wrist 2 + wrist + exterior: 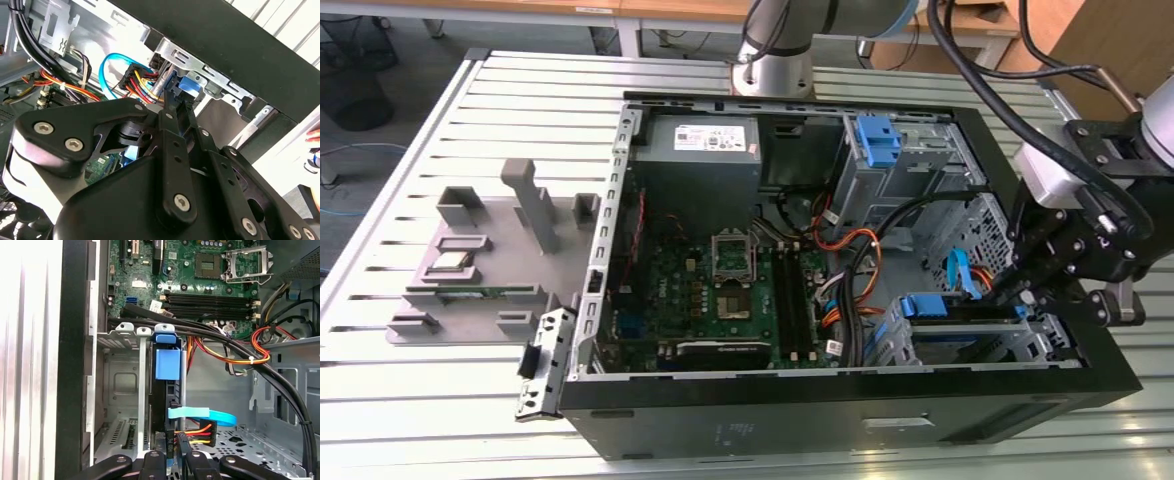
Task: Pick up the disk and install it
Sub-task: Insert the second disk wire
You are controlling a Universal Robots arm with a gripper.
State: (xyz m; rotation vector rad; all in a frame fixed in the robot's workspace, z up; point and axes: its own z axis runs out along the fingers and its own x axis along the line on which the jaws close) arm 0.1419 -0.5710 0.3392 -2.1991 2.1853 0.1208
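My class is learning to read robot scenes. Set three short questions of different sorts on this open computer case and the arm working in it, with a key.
1. True or false: the disk sits in the drive cage at the exterior view's right.
2. Which colour is the disk's carrier bracket? A red, B blue, C green.
3. Fill in: the gripper hangs over the ____ inside the computer case.

Key: 1 true; 2 B; 3 disk.
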